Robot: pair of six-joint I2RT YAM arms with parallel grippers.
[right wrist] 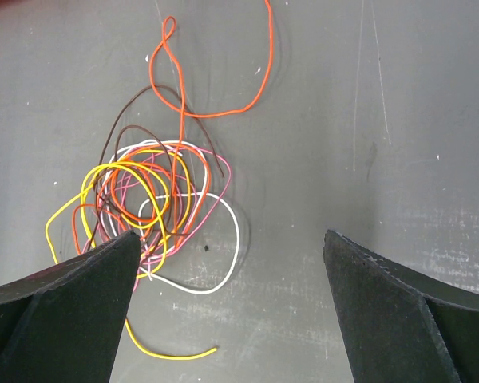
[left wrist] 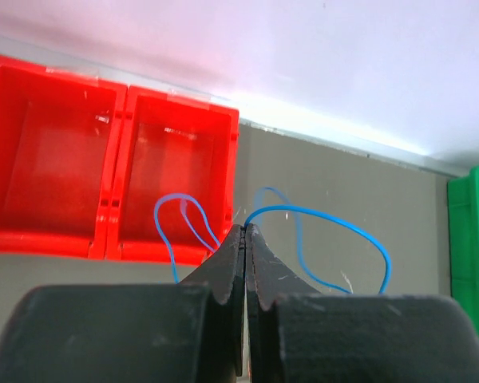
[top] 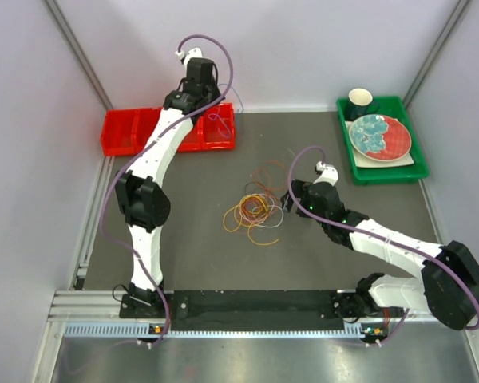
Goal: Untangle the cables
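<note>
A tangle of thin cables (top: 255, 206) in orange, yellow, pink, brown and white lies on the grey table's middle. In the right wrist view the tangle (right wrist: 144, 207) sits in front of the left finger, with an orange cable (right wrist: 223, 108) trailing away and a white loop (right wrist: 233, 243) at its near side. My right gripper (top: 290, 199) is open and empty just right of the tangle, also seen in its wrist view (right wrist: 231, 239). My left gripper (top: 217, 102) is over the red bins, also seen in its wrist view (left wrist: 246, 230), shut on a blue cable (left wrist: 319, 219) that hangs in loops on both sides.
A row of red bins (top: 168, 132) stands at the back left; two of its compartments (left wrist: 56, 159) show under the left gripper. A green tray (top: 383, 171) at the back right holds a plate (top: 379, 136) and a dark cup (top: 361, 100).
</note>
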